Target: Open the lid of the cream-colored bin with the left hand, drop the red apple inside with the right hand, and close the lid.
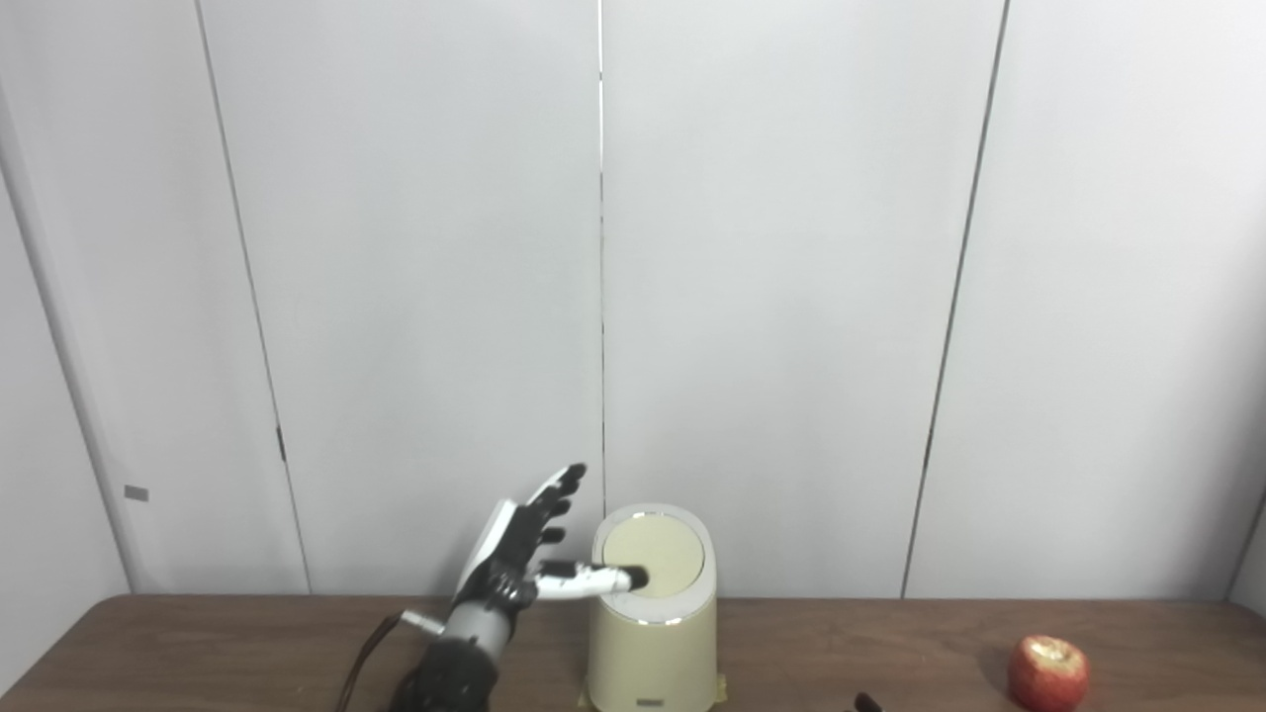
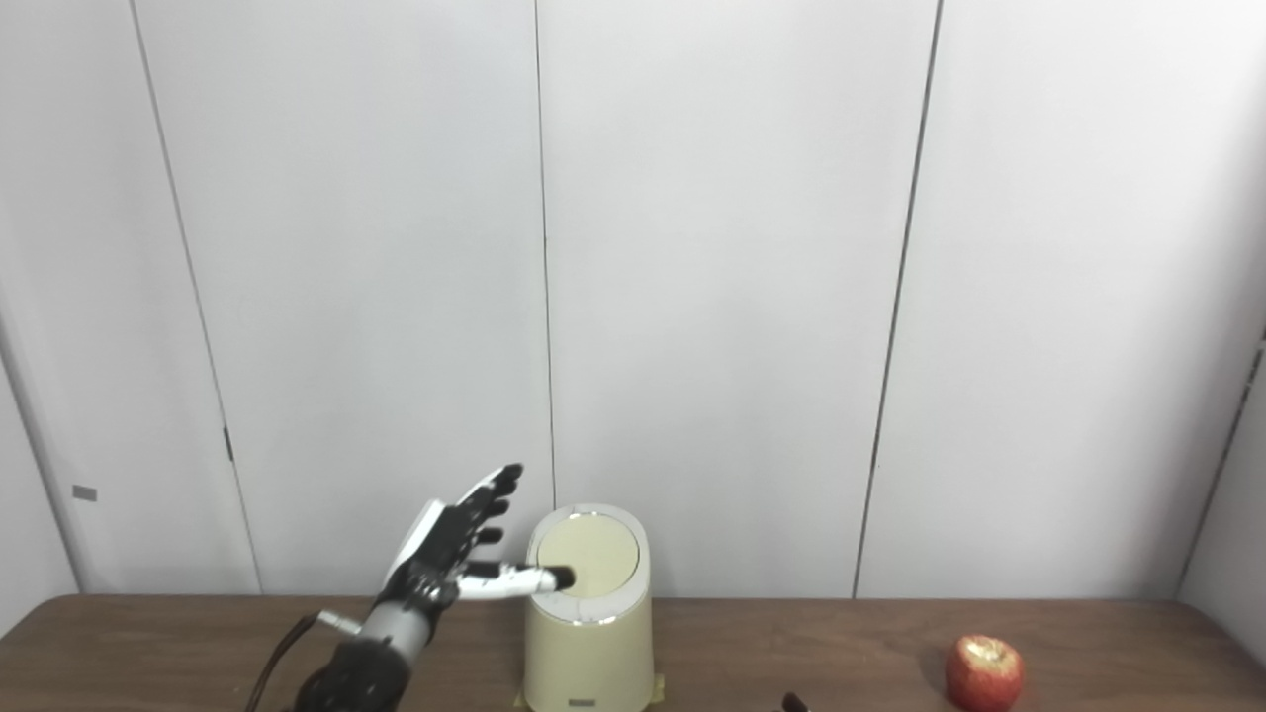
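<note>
Left hand (image 1: 514, 559) is spread and empty just left of the cream bin (image 1: 653, 633), thumb tip over its closed lid (image 1: 655, 556). Red apple (image 2: 983, 672) lies well right of the bin. Right hand: only a dark tip at the bottom edge in both views, state indeterminable.

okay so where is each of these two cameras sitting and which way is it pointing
Left eye view: on the head, facing forward over the table at the wall; shows the left robot hand open, thumb over the cream-colored bin lid.
Right eye view: beside it, shifted slightly right, same heading, same hand.
Both share the bin, the red apple and a dark tip at the bottom edge.
</note>
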Controlling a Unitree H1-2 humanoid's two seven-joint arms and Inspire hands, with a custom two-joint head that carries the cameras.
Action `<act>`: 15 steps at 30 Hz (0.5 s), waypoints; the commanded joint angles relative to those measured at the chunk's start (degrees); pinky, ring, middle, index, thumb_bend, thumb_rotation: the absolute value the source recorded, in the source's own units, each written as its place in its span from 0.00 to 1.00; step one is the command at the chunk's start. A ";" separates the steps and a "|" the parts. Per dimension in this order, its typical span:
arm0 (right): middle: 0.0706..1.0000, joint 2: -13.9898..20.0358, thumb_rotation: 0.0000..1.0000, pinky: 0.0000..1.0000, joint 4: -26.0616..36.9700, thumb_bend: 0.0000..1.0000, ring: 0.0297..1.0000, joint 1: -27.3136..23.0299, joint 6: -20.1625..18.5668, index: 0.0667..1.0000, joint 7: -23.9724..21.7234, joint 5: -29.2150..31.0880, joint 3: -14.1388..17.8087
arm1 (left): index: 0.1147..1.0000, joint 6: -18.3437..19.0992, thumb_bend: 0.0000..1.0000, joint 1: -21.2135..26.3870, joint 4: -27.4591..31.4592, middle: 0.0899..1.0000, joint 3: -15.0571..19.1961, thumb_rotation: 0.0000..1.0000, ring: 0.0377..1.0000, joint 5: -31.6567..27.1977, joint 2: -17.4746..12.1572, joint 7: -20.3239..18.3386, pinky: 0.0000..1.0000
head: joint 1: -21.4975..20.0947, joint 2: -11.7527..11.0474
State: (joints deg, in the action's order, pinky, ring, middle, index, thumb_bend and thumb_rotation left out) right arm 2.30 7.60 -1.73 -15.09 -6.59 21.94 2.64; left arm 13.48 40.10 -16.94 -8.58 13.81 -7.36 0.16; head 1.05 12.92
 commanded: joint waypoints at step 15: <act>1.00 -1.09 1.00 1.00 3.39 0.50 1.00 -1.09 1.04 1.00 -0.62 0.25 0.19 | 0.93 -2.66 0.90 8.21 -5.87 0.94 -2.37 0.08 0.92 7.67 0.17 3.47 0.80 | -0.10 2.06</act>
State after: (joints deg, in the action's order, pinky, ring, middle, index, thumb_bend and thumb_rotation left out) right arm 1.52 8.45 -1.37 -15.29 -6.58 22.00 2.88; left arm 12.90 44.48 -23.74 -10.62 19.85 -6.56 2.15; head 0.88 14.94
